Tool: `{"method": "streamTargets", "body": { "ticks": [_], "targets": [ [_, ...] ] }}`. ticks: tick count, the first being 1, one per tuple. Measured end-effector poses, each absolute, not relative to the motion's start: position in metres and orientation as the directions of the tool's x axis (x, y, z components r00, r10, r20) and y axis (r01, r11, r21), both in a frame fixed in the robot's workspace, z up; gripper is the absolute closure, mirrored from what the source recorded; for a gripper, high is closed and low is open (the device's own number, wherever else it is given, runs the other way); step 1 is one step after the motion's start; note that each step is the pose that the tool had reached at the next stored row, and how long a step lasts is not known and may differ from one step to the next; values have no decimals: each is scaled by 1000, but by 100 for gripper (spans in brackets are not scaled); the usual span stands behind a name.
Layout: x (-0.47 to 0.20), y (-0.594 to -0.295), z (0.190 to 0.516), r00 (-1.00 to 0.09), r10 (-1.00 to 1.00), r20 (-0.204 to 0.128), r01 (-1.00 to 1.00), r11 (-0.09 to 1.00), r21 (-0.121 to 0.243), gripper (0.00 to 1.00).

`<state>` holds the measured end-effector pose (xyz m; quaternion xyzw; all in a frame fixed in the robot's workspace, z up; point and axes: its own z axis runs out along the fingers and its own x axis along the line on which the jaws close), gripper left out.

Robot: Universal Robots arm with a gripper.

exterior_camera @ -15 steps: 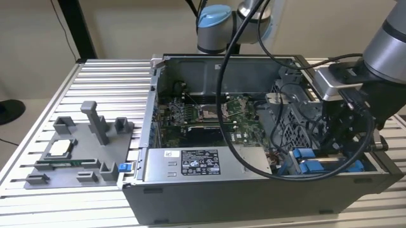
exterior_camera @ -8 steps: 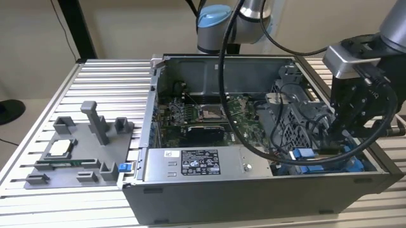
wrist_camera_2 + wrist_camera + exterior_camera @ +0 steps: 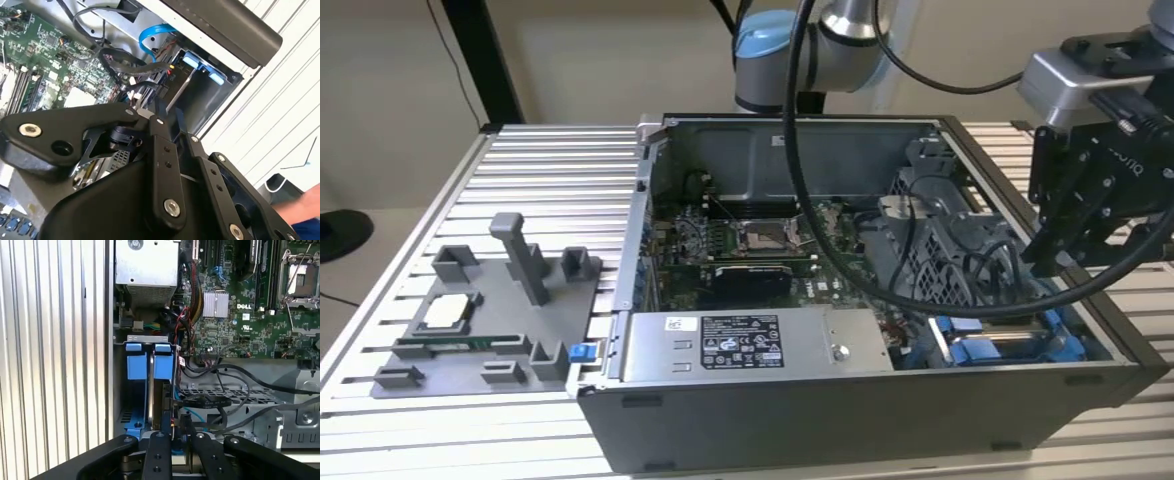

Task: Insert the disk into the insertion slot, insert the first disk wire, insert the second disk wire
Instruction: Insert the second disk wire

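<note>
Exterior view: an opened computer case (image 3: 854,400) lies on the ribbed metal table (image 3: 547,170), and the arm's black hand (image 3: 1067,262) hangs over its right end, above the blue-framed drive area (image 3: 1001,350). The fingers are released. A silver box with a black-and-white sticker (image 3: 740,345) sits along the near wall of the case. On the table at the exterior view's left stands a grey fixture (image 3: 487,320) with posts.

In the first wrist view the disk (image 3: 150,385) sits in the insertion slot (image 3: 120,390), its blue carrier tabs showing, just beside the case wall. Black cables (image 3: 210,402) run near it, over the grey metal beside the green motherboard (image 3: 235,315).
</note>
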<state>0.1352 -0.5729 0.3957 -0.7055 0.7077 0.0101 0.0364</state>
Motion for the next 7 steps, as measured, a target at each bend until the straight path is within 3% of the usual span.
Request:
{"method": "streamTargets", "body": {
  "ticks": [7],
  "targets": [
    [135,-573,396,-2,-998,-66,-999,4,-37,0]
  ]
}}
